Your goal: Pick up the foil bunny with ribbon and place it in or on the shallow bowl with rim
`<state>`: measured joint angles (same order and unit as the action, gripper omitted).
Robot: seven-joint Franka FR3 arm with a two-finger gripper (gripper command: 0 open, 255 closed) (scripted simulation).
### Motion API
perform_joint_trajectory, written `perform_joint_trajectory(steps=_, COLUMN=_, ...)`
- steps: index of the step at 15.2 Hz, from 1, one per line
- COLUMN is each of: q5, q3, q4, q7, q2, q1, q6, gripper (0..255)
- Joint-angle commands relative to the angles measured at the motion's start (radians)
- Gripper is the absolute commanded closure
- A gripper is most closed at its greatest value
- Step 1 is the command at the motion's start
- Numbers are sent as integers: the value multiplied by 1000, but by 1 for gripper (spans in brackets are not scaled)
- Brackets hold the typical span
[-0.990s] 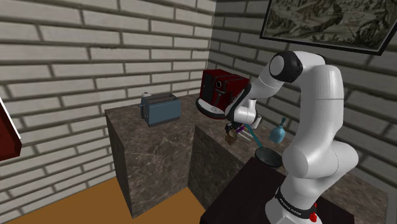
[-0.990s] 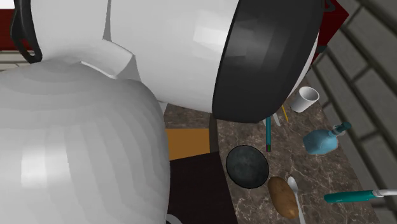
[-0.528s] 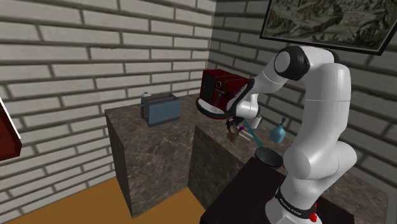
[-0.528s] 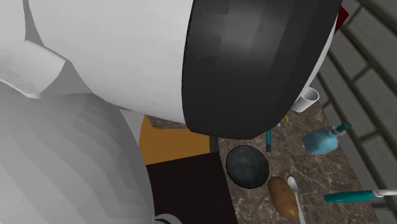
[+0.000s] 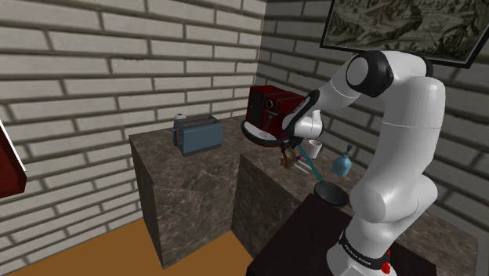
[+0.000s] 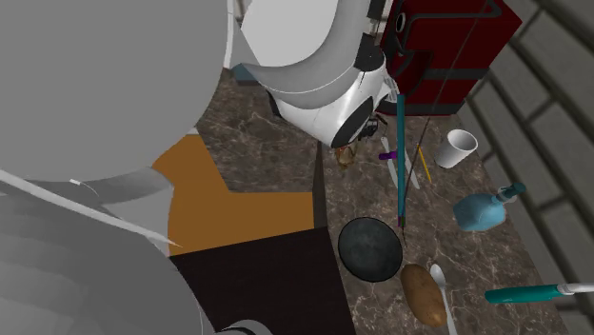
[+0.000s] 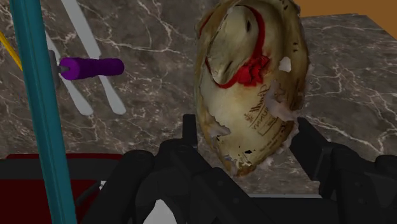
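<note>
1. My pincer (image 7: 248,137) was pinching the foil bunny (image 7: 251,83). One black finger (image 7: 189,135) pressed against each side of its lower body.
2. The bunny was gold-coloured with a red ribbon at the neck, and in the wrist view it stood upright between the fingers.
3. In the shoulder view the bunny (image 5: 288,161) hung under my hand, just in front of the red coffee machine (image 5: 270,110). It was over the dark marbled worktop (image 5: 188,180). I could not tell whether it was clear of the surface.
4. In the second exterior view the bunny (image 6: 345,154) sat close to the worktop's edge.
5. The shallow bowl (image 6: 371,249) was dark and round. It lay on the same worktop, apart from the bunny and nearer my stand, and nothing was in it.
6. A long teal-handled utensil (image 6: 402,162) lay between the machine and the bowl, with a purple-handled tool (image 7: 92,67) just beside it.
7. A white cup (image 6: 459,147) and a blue bottle (image 6: 485,207) stood further along, toward the brick wall.
8. A potato (image 6: 424,293) lay just beside the bowl.
</note>
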<state>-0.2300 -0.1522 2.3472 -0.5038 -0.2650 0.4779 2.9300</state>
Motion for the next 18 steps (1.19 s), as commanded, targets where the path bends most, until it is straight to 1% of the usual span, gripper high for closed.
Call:
perform_joint_trajectory(steps=1, q5=-5, q3=1, q4=39, q7=-19, q2=32, q1=12, q6=7, gripper=255)
perform_joint_trajectory(steps=4, q5=-55, q3=23, q4=143, q7=-109, q2=98, q1=69, q6=44, gripper=255)
perform_joint_trajectory(steps=6, q5=-103, q3=39, q4=207, q7=-185, q2=139, q1=110, q6=65, gripper=255)
perform_joint_trajectory(steps=9, q5=-203, q3=64, q4=294, q7=-323, q2=200, q1=172, q6=87, gripper=255)
perform_joint_trajectory(steps=12, q5=-327, q3=70, q4=369, q7=-487, q2=257, q1=219, q6=98, gripper=255)
perform_joint_trajectory(steps=14, q5=-408, q3=61, q4=414, q7=-599, q2=294, q1=241, q6=99, gripper=255)
perform_joint_trajectory(steps=15, q5=-442, q3=42, q4=435, q7=-652, q2=312, q1=241, q6=99, gripper=255)
perform_joint_trajectory(steps=18, q5=-513, q3=-21, q4=497, q7=-792, q2=367, q1=248, q6=94, gripper=255)
